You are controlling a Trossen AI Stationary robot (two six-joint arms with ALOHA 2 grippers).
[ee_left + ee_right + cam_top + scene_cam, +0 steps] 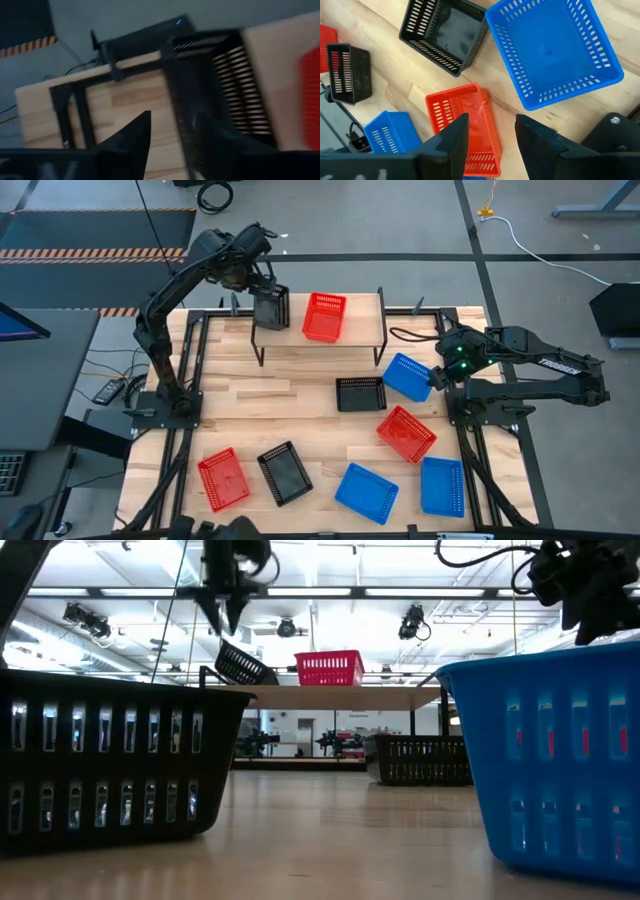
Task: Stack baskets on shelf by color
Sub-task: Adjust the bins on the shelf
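My left gripper (262, 288) (225, 618) is open over the left end of the shelf (355, 332), just above a black basket (271, 308) (244, 664). That basket sits tilted, its lower edge on the shelf top. A red basket (324, 316) (328, 668) rests flat on the shelf's middle. My right gripper (438, 377) (491, 137) hovers open above the table at the right edge of a blue basket (407, 376) (552, 50), touching nothing. My left gripper (172, 145) comes from above with its fingers apart, straddling the upper wall (184, 100) of the tilted black basket, one finger inside and one outside. Whether either finger touches the wall, I cannot tell.
On the table lie a black basket (360, 393), a red one (406, 433), three blue ones (441, 485) (366, 492), another black (285, 472) and another red (223, 478). The shelf's right end (365, 308) is bare wood.
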